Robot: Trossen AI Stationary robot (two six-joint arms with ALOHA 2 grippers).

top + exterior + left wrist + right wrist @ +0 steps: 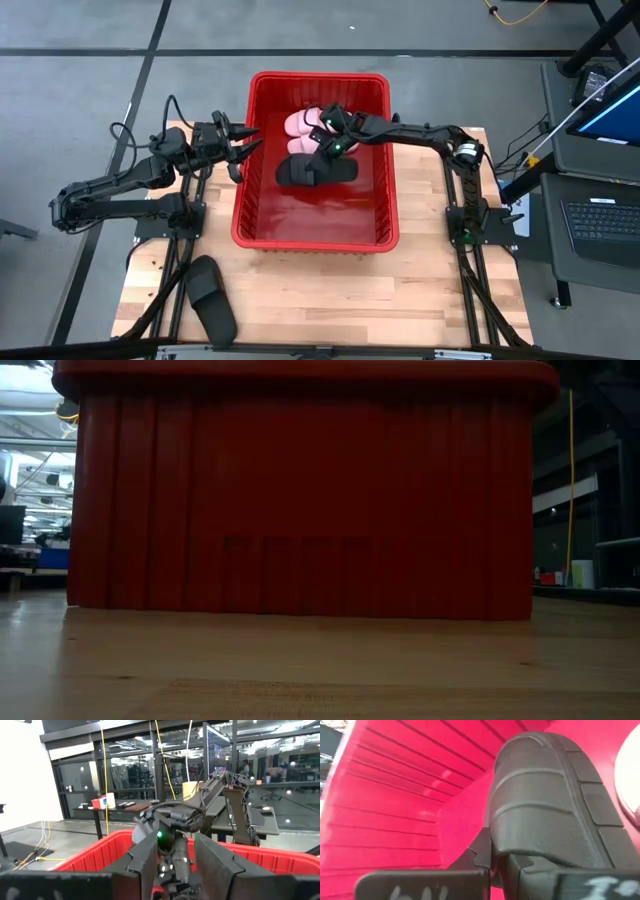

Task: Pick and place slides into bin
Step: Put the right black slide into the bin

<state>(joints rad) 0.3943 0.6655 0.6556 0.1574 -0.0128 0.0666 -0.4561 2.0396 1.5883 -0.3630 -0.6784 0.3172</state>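
The red bin (245, 215) stands mid-table and fills the low view (300, 500). Two pale pink slides (304, 126) lie at its far end. One black slide (318, 171) is held a little above the bin floor beside them. My right gripper (331, 150) reaches into the bin and is shut on this slide's strap (545, 805). The second black slide (212, 298) lies flat on the table near the front left corner. My left gripper (243, 146) hovers open and empty just outside the bin's left wall; its fingers show apart in the left wrist view (182, 870). My right gripper holds the black slide by the edge of its ribbed strap (502, 845). One finger (481, 851) shows outside the strap; the strap hides the other. The fingers come slanting down from the table's right and far side. The slide is held about level, low in the bin.
The bin's tall walls (390, 160) surround my right gripper. A pink slide's edge (631, 780) lies close to the held slide. Bare wooden table (330, 290) spreads in front of the bin. My right arm shows over the bin rim in the left wrist view (220, 790).
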